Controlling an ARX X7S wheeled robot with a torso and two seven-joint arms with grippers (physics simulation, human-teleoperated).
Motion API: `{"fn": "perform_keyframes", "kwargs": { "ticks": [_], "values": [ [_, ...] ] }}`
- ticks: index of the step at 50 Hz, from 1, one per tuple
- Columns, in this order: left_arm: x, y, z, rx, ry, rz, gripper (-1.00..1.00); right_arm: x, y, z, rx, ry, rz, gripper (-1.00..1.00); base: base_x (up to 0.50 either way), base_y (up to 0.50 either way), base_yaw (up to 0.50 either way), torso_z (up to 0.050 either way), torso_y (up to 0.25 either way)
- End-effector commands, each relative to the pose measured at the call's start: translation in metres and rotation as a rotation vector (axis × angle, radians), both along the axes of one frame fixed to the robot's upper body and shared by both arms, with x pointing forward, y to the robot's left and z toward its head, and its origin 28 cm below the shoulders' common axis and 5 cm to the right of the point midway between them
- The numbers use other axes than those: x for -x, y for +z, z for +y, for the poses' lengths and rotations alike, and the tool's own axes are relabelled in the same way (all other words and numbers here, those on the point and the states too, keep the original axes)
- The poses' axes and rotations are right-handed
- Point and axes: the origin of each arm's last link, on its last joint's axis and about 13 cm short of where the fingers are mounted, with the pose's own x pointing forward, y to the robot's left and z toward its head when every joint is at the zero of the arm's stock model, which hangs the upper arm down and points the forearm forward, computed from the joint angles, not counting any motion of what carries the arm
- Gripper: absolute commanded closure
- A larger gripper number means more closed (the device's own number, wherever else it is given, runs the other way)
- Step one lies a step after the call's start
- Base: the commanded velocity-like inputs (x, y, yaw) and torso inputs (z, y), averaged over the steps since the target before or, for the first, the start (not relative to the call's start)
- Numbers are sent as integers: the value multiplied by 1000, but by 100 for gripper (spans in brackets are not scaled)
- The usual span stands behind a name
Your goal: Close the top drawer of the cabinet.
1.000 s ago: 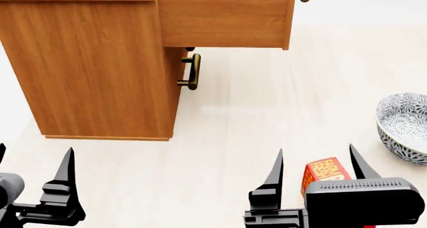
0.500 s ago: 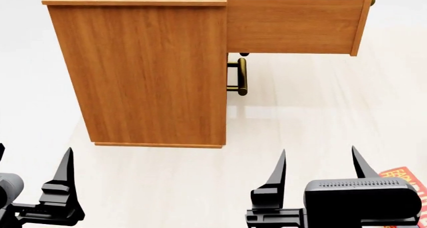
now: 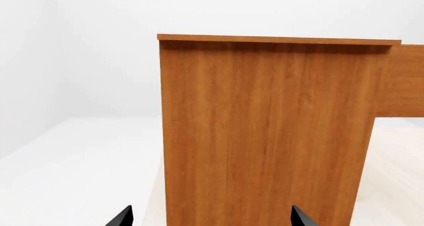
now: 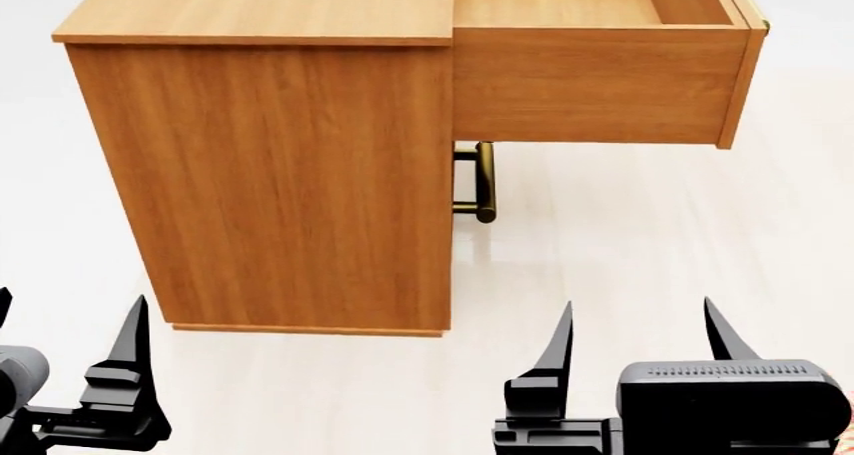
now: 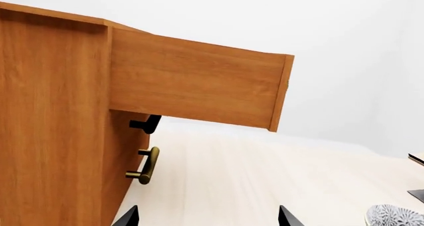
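The shallow orange-brown wooden top drawer point(image 4: 594, 80) juts far out from the boxy orange-brown wood-grain cabinet point(image 4: 280, 175), to its right; a brass bar handle point(image 4: 485, 181) shows beneath. Both left gripper point(image 4: 67, 360) and right gripper point(image 4: 638, 350) hang low, well short of the cabinet, jaws wide, holding nothing.

Both arms are hanging low at the near edge of the head view. The left gripper point(image 4: 67, 320) is pointing its black tips upward, jaws spread wide and empty. The right gripper point(image 4: 638, 325) is doing likewise, jaws parted, gripping nothing.
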Motion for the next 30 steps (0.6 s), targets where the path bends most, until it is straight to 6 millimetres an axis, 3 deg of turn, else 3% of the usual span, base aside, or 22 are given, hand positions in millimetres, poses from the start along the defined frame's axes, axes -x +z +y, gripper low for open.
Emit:
{"fn": "perform_keyframes", "kwargs": {
  "ticks": [1,11,21,26,30],
  "values": [
    [0,0,0,1,2,0,-100,1,0,0,-18,10,-9,-100,500,0,0,0,0],
    [0,-1,0,2,1,-1,-100,-2,-1,-1,4,-31,14,-100,481,0,0,0,0],
    [0,-1,1,5,4,0,-100,-7,1,-5,28,-85,18,-100,12,0,0,0,2],
    [0,-1,1,6,9,4,-100,-10,3,-18,32,-143,27,-100,0,0,0,0,0],
    [-1,-1,1,5,13,-2,-100,-11,6,-42,69,-274,25,-100,0,0,0,0,0]
  ]
}}
